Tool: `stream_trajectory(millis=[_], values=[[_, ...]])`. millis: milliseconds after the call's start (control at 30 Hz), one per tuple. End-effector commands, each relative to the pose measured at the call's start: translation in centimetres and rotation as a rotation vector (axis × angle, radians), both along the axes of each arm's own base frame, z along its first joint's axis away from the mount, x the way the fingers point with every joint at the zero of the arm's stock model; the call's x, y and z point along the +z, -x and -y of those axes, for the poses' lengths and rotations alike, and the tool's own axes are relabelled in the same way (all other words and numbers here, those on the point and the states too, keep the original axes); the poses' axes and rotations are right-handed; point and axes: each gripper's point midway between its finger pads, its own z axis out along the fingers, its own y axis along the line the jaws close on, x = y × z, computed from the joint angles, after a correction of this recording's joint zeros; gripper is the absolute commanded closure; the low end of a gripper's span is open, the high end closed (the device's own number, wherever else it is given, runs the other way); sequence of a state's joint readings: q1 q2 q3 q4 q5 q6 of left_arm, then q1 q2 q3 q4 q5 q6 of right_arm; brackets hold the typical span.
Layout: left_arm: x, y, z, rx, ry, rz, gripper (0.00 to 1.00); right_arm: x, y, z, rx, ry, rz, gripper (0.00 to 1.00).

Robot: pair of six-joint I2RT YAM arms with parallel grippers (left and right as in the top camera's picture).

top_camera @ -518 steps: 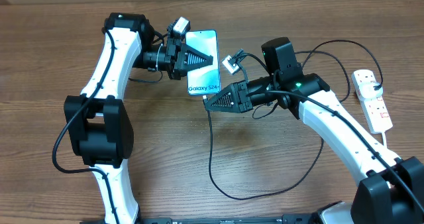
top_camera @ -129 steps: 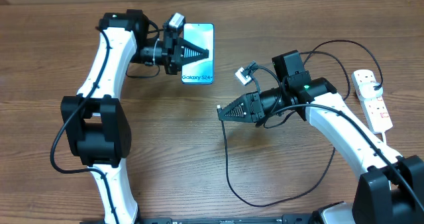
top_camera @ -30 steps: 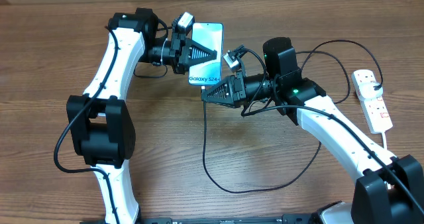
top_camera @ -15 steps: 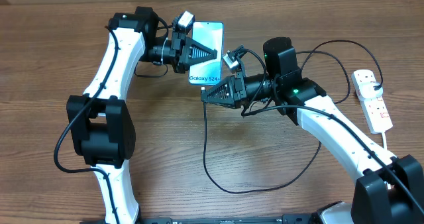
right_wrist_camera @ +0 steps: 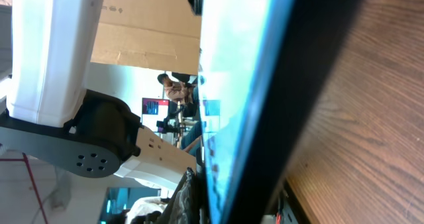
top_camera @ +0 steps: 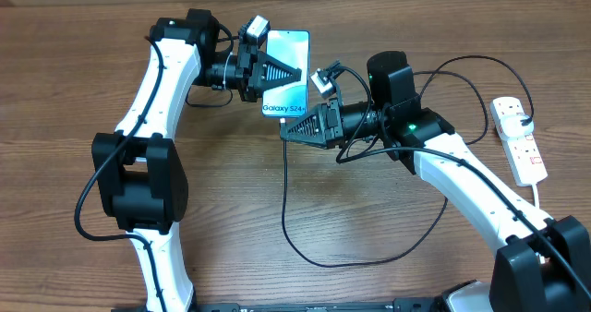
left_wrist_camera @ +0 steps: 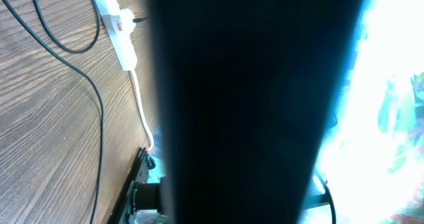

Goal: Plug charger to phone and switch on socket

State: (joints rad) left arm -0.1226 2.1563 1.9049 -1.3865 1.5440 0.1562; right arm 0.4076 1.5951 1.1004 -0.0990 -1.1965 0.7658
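Above the counter (top_camera: 74,35), left gripper (top_camera: 294,74) clamps the phone (top_camera: 284,105), long axis running far-to-near; right gripper (top_camera: 288,135), pinching the charger (top_camera: 284,192), sits just beside its near end.

- Left arm (top_camera: 162,81): rises from the near-left base toward the far side of the table, then bends right at the top joint.
- Left wrist: level, pointing right.
- Left gripper (top_camera: 291,75): pointing right, fingers clamped across the phone (top_camera: 294,46).
- Right arm (top_camera: 480,187): runs from the near-right base up and left to a dark elbow, green light showing there.
- Right forearm: stretched left, roughly level.
- Right gripper (top_camera: 288,135): pointing left, fingers pinched to a narrow tip on the charger (top_camera: 284,192).
- Both grippers: facing each other, right tip just below the left one, close together; contact cannot be told.
- Wrist views: own fingers too dark or blocked to read.
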Motion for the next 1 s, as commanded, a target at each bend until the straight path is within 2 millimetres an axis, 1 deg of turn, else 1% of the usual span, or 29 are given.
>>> stream_trajectory(millis=[0,233,433,700,833,967], values=[[1.93,0.11,-0.20,0.006,0.039,0.031,0.96,0.77,-0.18,-0.07,-0.003,-0.012,0.045,0.96],[1.95,0.11,-0.20,0.006,0.040,0.030,0.96,0.70,-0.15,-0.05,-0.004,-0.010,0.036,0.96],[1.95,0.11,-0.20,0.007,0.035,-0.010,0.96,0.10,0.19,0.09,-0.003,0.011,-0.012,0.96],[1.92,0.10,-0.20,0.007,0.034,-0.008,0.96,0.25,0.10,0.05,-0.003,0.005,0.001,0.96],[1.46,-0.02,-0.18,0.006,0.009,0.012,0.96,0.28,0.09,0.04,-0.003,0.004,0.003,0.96],[1.41,-0.03,-0.18,0.006,0.007,0.013,0.96,0.28,0.09,0.04,-0.003,0.004,0.003,0.96]])
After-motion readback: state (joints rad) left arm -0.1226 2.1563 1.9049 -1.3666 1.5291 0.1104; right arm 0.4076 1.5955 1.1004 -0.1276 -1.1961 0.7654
